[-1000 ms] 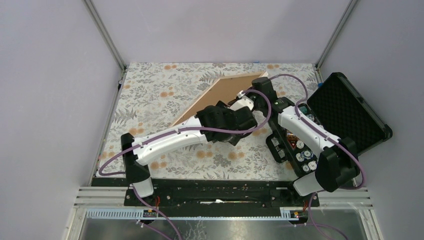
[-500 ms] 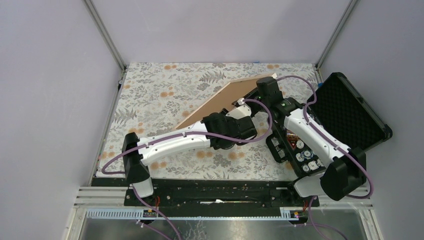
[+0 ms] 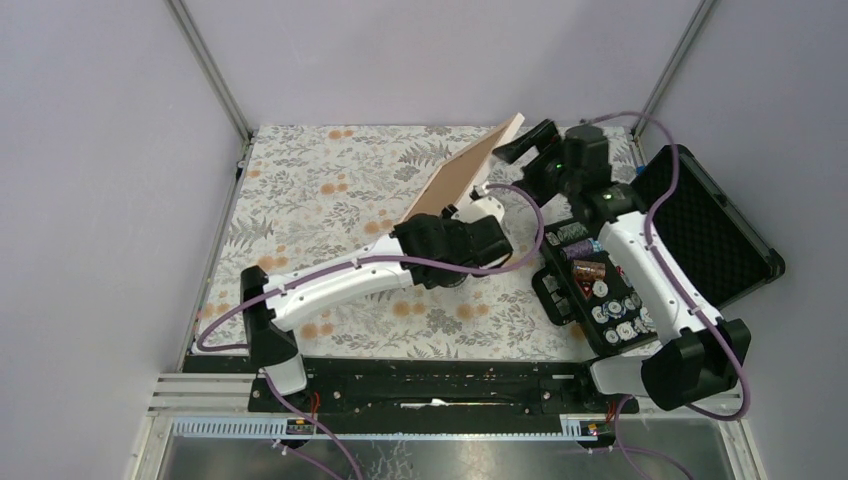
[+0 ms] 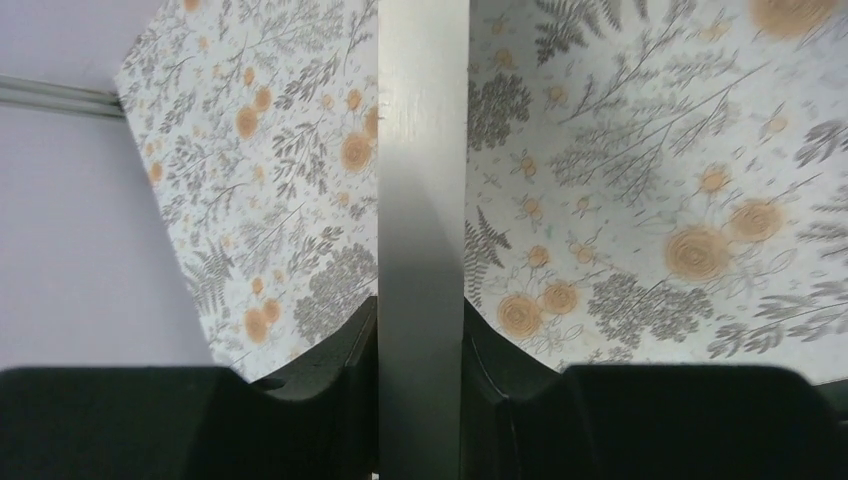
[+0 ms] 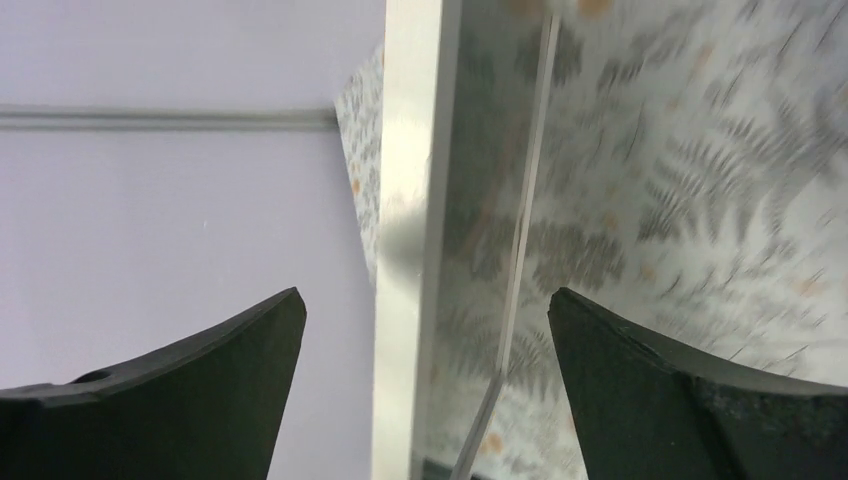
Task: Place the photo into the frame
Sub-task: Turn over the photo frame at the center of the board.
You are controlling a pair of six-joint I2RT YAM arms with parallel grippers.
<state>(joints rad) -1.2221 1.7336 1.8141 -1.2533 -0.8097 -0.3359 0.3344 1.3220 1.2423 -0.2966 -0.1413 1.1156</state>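
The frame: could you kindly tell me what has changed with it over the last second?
The left pincer closed on the frame; the right pincer let go and opened, shifting farther away. The frame tipped up steeper. The black case stayed put.

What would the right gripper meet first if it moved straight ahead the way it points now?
Probably the pale rail of the frame, standing between the open fingers of the right gripper; depth is unclear.

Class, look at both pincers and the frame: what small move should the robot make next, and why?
Probably draw the right pincer back clear of the frame. Its jaws stand wide open either side of the rail, not touching it, while the left pincer is shut on another edge and holds the frame tilted up alone.
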